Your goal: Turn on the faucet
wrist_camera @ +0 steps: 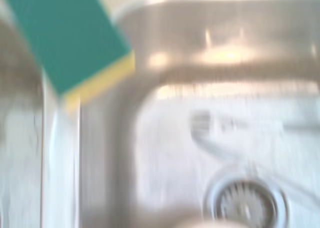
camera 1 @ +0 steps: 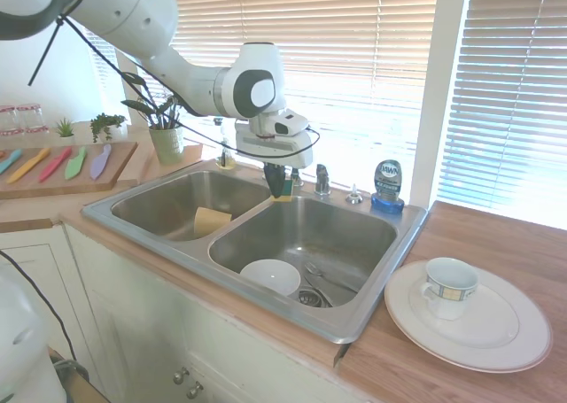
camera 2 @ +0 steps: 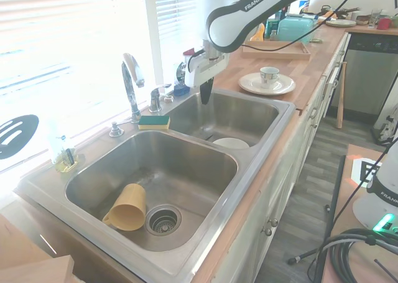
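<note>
Second exterior view shows the pincer (camera 2: 205,95) pointing down over the back edge of the sink (camera 2: 261,190); its two dark fingers look pressed together with nothing between them; it hangs near the faucet (camera 2: 130,84) but does not touch it; the faucet is shiny chrome with a tall thin bent spout, and its small lever (camera 2: 157,95) stands on a short post at the back rim; a flat green and yellow sponge (camera 2: 153,121) lies beside the spout; a round white bowl (camera 2: 231,143) sits in the smooth steel basin below the pincer.
</note>
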Controlling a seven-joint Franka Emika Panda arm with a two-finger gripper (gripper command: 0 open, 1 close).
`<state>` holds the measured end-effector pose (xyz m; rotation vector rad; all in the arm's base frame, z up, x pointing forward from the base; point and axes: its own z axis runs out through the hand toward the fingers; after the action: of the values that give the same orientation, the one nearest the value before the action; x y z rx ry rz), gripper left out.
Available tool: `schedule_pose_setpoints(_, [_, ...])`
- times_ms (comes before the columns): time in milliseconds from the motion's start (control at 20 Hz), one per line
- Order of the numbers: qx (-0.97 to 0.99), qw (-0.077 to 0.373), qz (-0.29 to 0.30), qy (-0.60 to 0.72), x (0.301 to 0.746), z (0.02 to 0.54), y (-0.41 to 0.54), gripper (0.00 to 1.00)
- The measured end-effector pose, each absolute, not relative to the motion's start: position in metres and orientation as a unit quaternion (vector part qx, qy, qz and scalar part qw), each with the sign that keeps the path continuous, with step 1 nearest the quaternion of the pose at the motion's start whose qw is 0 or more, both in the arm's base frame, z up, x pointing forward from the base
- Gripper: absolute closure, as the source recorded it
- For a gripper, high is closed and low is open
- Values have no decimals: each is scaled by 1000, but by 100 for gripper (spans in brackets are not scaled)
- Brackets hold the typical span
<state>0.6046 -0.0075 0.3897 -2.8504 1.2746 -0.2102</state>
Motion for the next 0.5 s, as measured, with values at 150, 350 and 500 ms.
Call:
schedule_pose_setpoints(150, [-912, 8, -72, 403, 637, 385, 6, 100])
schedule_pose_setpoints(350, [-908, 7, -77, 412, 667, 381, 5, 100])
schedule_pose_setpoints(500, [-905, 5, -77, 419, 678, 379, -3, 100])
